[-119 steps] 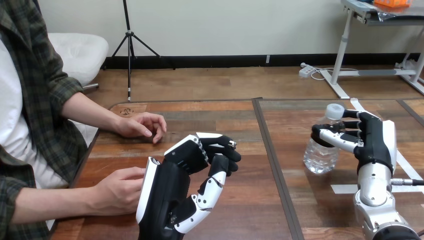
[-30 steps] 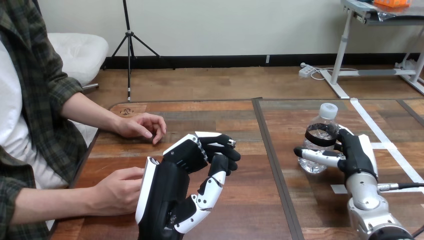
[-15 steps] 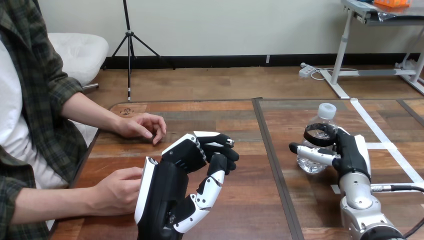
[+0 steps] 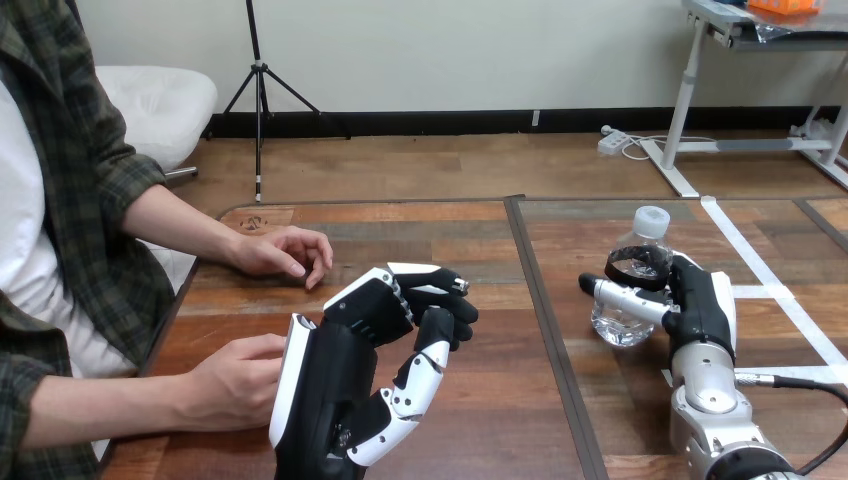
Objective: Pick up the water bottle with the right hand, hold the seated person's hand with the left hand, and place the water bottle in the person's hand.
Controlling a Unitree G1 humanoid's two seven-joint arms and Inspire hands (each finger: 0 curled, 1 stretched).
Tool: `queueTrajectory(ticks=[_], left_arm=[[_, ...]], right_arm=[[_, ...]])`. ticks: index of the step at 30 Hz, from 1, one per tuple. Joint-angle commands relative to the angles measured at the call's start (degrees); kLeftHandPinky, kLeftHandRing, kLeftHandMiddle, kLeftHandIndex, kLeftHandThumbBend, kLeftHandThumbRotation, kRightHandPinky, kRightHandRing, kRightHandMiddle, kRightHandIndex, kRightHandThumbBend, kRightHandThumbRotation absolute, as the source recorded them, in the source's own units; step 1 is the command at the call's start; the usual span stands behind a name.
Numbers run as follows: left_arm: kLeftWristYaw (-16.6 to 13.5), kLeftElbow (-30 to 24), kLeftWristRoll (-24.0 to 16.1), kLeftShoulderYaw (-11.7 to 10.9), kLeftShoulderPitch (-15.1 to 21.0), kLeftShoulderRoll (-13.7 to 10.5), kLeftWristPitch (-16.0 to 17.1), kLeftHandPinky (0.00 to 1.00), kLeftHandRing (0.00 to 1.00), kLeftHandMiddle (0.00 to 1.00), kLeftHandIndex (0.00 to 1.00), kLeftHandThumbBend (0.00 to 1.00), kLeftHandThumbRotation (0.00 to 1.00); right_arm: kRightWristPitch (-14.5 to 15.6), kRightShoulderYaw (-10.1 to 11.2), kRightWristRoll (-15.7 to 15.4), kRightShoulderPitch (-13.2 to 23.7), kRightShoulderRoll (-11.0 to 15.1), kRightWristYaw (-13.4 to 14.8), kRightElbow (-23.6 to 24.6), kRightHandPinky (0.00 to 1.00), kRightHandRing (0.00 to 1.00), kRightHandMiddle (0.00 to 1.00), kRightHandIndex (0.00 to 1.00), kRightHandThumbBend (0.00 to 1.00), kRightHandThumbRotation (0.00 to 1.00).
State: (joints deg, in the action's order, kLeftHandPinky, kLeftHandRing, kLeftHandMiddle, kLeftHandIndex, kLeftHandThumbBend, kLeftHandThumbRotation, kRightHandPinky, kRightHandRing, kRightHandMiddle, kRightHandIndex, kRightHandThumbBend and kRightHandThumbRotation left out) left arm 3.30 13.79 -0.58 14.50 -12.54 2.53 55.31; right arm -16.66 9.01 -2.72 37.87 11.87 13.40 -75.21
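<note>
While one wooden surface carries everything, two robot hands, two of the person's hands and one bottle show: the left hand, fingers curled on nothing, just beside the person's nearer hand; the person's farther hand resting apart; the right hand open around the upright water bottle at the right

Brown plank-patterned wooden surface before a plain room.
Brown wood floor meets a cream wall at a black baseboard; a black tripod stands beside a white cushioned seat, a white-legged desk far right.
</note>
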Motion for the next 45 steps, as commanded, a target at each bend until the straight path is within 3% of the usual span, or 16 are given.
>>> queueTrajectory(ticks=[1,8,14,21,45], left_arm=[[-0.25,-0.68,-0.23,-0.10,-0.41,1.31,0.85,0.38,0.47,0.52,0.56,0.22,0.23],[-0.53,-0.59,-0.68,-0.24,-0.52,1.32,1.09,0.38,0.47,0.52,0.56,0.22,0.24],[-0.83,-0.41,-0.89,-0.37,-0.50,1.34,1.30,0.38,0.47,0.52,0.56,0.22,0.25],[-1.53,-0.40,-1.55,-0.68,-0.65,1.49,1.43,0.38,0.46,0.52,0.57,0.22,0.25],[-1.01,-0.08,0.41,-0.12,-0.14,1.13,1.39,0.37,0.46,0.52,0.56,0.22,0.25]], right_arm=[[-2.44,1.25,0.83,6.46,-1.22,1.41,0.31,0.70,0.74,0.78,0.78,0.78,0.00],[-2.95,2.62,1.69,6.82,-2.22,3.52,0.25,0.65,0.69,0.72,0.73,0.75,0.00],[-3.51,3.27,1.64,7.01,-2.71,5.74,0.16,0.61,0.60,0.61,0.66,0.73,0.00],[-2.87,3.79,1.77,7.35,-2.93,6.63,0.02,0.63,0.53,0.51,0.60,0.71,0.00],[-3.39,2.61,0.12,7.09,-2.62,7.76,-0.05,0.55,0.49,0.49,0.53,0.74,0.00]])
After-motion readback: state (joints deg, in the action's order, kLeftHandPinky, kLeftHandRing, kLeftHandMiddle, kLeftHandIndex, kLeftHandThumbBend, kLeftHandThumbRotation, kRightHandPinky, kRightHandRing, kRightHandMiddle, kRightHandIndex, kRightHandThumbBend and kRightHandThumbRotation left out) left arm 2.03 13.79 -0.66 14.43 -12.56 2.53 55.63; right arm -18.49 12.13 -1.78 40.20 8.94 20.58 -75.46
